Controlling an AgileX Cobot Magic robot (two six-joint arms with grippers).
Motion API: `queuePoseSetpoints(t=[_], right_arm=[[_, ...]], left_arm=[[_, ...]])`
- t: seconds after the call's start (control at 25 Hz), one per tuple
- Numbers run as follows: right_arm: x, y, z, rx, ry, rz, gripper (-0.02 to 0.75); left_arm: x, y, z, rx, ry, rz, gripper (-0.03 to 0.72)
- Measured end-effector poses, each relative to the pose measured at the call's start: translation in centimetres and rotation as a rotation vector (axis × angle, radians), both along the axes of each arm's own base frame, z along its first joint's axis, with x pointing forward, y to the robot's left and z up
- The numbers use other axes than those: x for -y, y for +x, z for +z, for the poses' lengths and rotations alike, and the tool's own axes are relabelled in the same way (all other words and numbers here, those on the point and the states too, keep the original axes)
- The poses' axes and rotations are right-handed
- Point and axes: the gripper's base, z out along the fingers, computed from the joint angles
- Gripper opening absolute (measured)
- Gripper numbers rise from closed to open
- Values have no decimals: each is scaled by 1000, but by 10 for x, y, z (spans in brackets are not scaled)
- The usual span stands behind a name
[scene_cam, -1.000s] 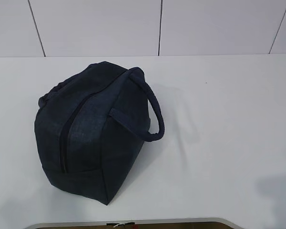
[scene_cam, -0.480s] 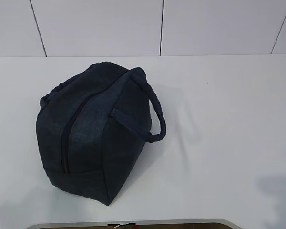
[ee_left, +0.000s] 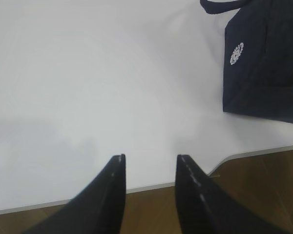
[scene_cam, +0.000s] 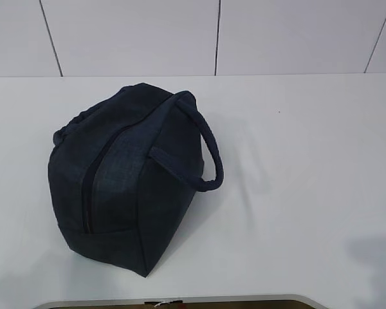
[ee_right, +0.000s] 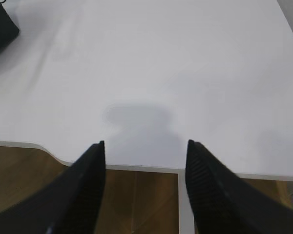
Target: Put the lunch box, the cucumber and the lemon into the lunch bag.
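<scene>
- Two grippers hang empty over the near edge of the tabletop [scene_cam: 309,161]: the left gripper [ee_left: 150,158] has its jaws parted a little with nothing between them, and the right gripper [ee_right: 145,145] has its jaws set wider, also bare.
- Neither gripper touches anything; the left one is nearer the lunch bag [scene_cam: 125,177], which shows at the upper right corner of its wrist view, while the right one sees only a dark sliver of it at its far upper left.
- The lunch bag lies on its side on the left half of the tabletop, its zipper [scene_cam: 88,196] appearing shut and one loop handle [scene_cam: 209,161] arching out to the right.
- The lunch box, the cucumber and the lemon show in no view; I judge they are either already inside or out of frame, and I cannot tell which.
- Risk: if they are not inside, the shut zipper blocks any loading.
- Risk: a one-gripper pull on the zipper may drag the soft, tilted bag across the smooth tabletop rather than open it.
- Risk: the loop handle could snag a jaw reaching in from the right.
</scene>
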Motion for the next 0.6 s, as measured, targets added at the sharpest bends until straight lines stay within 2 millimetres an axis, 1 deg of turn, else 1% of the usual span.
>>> queuePoseSetpoints(t=[0.6], right_arm=[[0,0,0,0,0,0,426]], left_arm=[[1,0,0,0,-7,-5,242]])
